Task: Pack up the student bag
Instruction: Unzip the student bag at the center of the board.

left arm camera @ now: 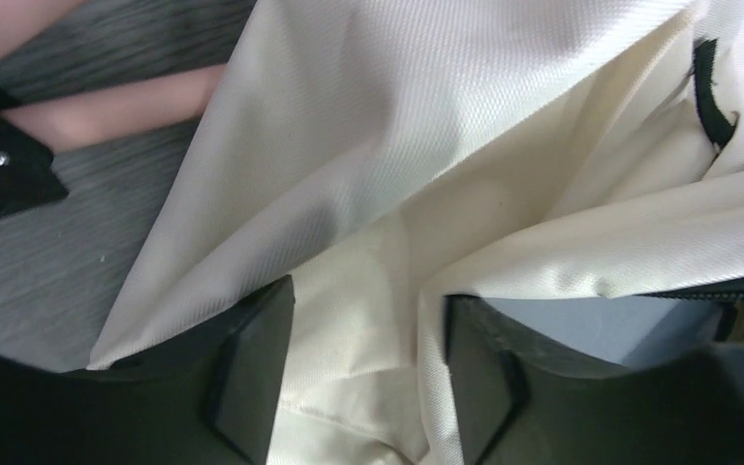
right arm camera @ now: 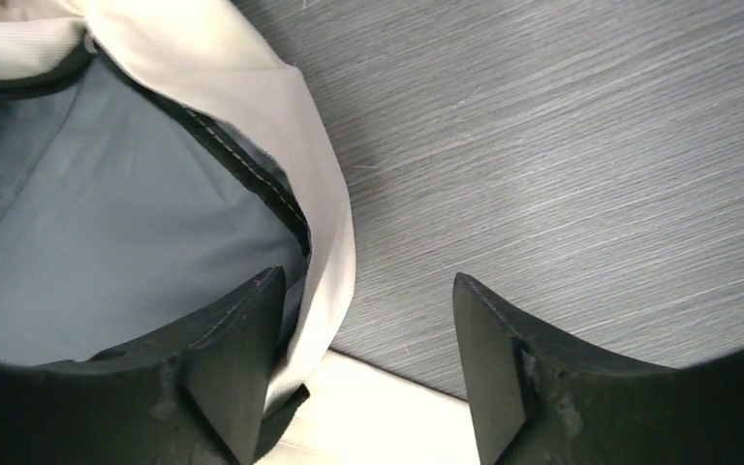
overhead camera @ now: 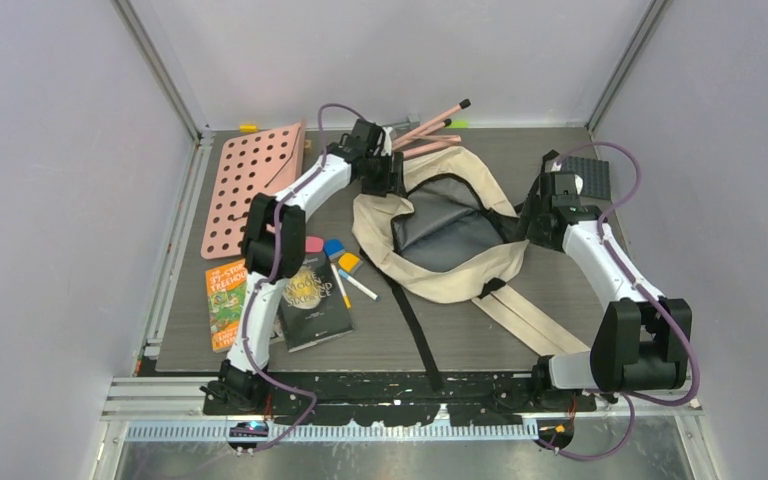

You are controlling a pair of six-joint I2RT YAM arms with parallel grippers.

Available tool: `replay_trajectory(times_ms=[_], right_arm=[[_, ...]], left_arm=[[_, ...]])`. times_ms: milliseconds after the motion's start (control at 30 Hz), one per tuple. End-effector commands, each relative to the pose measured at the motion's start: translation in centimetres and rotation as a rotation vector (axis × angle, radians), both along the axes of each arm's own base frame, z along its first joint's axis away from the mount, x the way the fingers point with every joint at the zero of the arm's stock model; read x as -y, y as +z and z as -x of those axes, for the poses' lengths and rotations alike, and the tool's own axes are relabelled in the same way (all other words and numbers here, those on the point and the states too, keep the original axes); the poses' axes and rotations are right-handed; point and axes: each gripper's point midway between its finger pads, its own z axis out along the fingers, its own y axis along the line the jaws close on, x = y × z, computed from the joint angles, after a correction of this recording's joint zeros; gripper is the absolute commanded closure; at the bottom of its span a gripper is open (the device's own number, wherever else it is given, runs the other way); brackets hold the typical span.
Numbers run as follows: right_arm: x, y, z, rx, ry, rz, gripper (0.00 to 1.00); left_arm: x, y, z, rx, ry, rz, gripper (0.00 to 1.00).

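Note:
The student bag [overhead camera: 457,287], cream cloth with a grey lining [overhead camera: 447,236], lies open-mouthed in the middle of the table. My left gripper [overhead camera: 384,178] is at the bag's back-left rim. In the left wrist view its jaws [left arm camera: 368,363] stand open, with a loose fold of the bag's cream cloth [left arm camera: 397,145] lying between them, unpinched. My right gripper [overhead camera: 532,215] is at the bag's right rim. In the right wrist view it [right arm camera: 368,358] is open too, the bag's edge [right arm camera: 325,223] lying just inside its left finger [right arm camera: 232,368] above the grey lining [right arm camera: 107,223].
Left of the bag lie a pink perforated board [overhead camera: 250,185], two books [overhead camera: 225,303] [overhead camera: 312,305], markers [overhead camera: 357,284] and small erasers [overhead camera: 334,247]. Pink sticks [overhead camera: 430,130] lie behind the bag, a dark grey block [overhead camera: 587,178] at back right. The bag's straps [overhead camera: 418,325] trail toward the near edge.

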Motion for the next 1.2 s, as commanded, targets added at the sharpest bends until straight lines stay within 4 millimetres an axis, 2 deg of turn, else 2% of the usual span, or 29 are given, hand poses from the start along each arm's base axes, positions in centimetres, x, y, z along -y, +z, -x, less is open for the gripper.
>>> replay_trajectory(times_ms=[0,233,333,467,533,600,633,667,733,767,800,900,967,1167], right_arm=[[-0.7,4.4,-1.5,0.131,0.037,-0.034,0.28],[-1.8,6.5,-2.7,0.194,0.068,-0.083,0.23],[-2.6,7.0,-3.2,0.218,0.088,-0.114,0.23],[-4.9,7.3,-4.2,0.242,0.147,-0.166,0.24],[-6.9,7.0,-4.7,0.238,0.207,-0.209,0.25],[-9.3,5.4,-5.3,0.197,0.262,-0.243,0.28],[-10.8,5.4,-5.6,0.196,0.305,-0.247,0.3],[-11.5,4.5,-5.9,0.17,0.322,-0.242,0.3],[-14.0,4.7,-6.6,0.169,0.389,-0.226,0.31],[-14.5,4.8,-6.9,0.173,0.399,-0.224,0.31],[-15.9,4.4,-8.0,0.175,0.42,-0.248,0.31],[-16.9,3.9,-9.9,0.188,0.424,-0.273,0.31],[-17.4,3.1,-11.3,0.166,0.423,-0.273,0.31],[-18.9,0.0,-15.3,0.089,0.423,-0.281,0.32]], left_arm=[[-0.9,7.4,-1.0,0.17,0.0,0.058,0.36],[0.1,13.2,1.3,0.267,-0.081,0.194,0.27],[-0.2,14.7,2.1,0.288,-0.083,0.209,0.26],[-1.4,16.5,3.3,0.307,-0.043,0.208,0.25],[-2.7,16.5,4.4,0.284,0.005,0.179,0.23],[-5.1,15.5,5.5,0.238,0.09,0.119,0.23],[-6.5,14.8,6.3,0.209,0.135,0.089,0.23],[-7.9,14.3,7.1,0.185,0.178,0.062,0.22],[-10.9,13.2,9.1,0.145,0.264,0.006,0.21],[-12.5,12.6,10.2,0.13,0.305,-0.022,0.19],[-16.0,11.1,12.8,0.064,0.416,-0.061,0.16],[-20.0,8.3,16.8,-0.075,0.542,-0.096,0.16],[-21.7,7.3,19.1,-0.14,0.596,-0.127,0.16],[-24.4,5.7,24.7,-0.285,0.717,-0.153,0.1]])
